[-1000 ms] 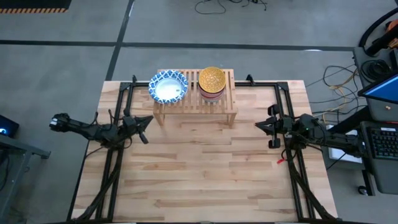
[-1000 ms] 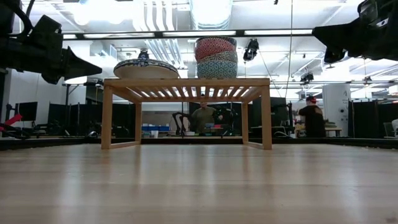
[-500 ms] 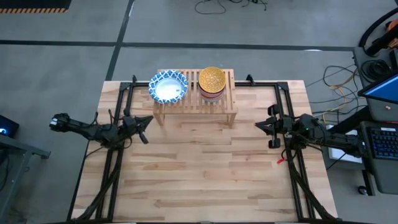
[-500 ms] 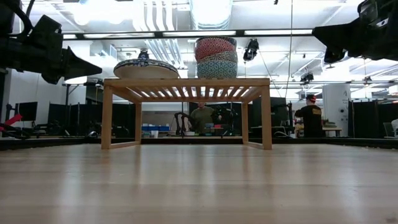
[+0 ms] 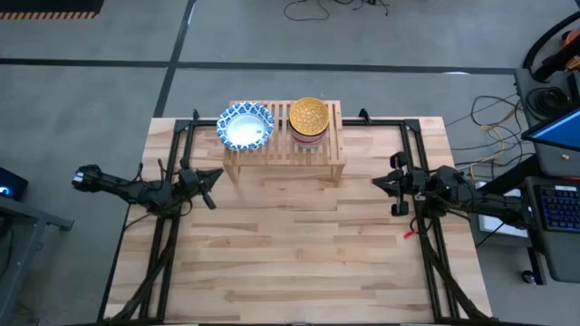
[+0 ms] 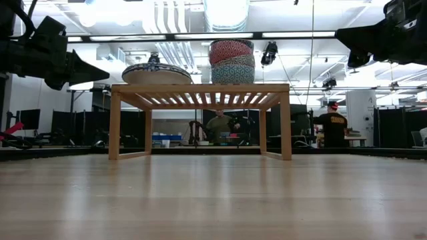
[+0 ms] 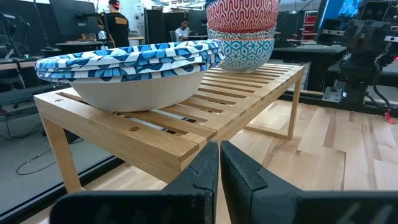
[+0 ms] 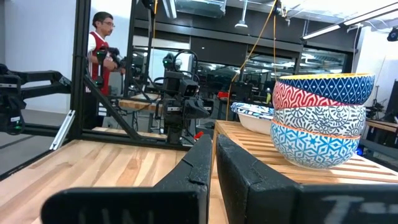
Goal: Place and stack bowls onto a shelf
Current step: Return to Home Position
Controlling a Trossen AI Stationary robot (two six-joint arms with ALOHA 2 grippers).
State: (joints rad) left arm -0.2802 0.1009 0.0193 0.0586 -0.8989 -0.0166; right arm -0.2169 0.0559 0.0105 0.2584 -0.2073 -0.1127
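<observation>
The stacking looks done, and the step in hand seems to be the return to rest. The left fingers (image 7: 210, 163) are pressed together with only a slit between them and hold nothing. The right fingers (image 8: 202, 158) are likewise shut and empty. Both pairs hang above the desk (image 5: 299, 254) at opposite sides, tips pointing inward toward each other. The shelf (image 5: 285, 152) stands ahead of and between the two pairs, nearer the left ones and clear of both. On it, toward the left fingers' end, sit the nested wide white bowls (image 5: 245, 127). Just beside them, toward the right fingers, rises the stack of small bowls (image 5: 309, 118) with the yellow one on top. No bowl lies on the desk itself. Judging by this, the next move calls for little more than settling each arm into its parked pose, fingers kept shut, with no reach toward the shelf. Room is generous: bare wood lies under and between the two pairs. The nearest edge to mind is the shelf's front rail, and the wide bowls overhang the shelf's end on the left fingers' side.
</observation>
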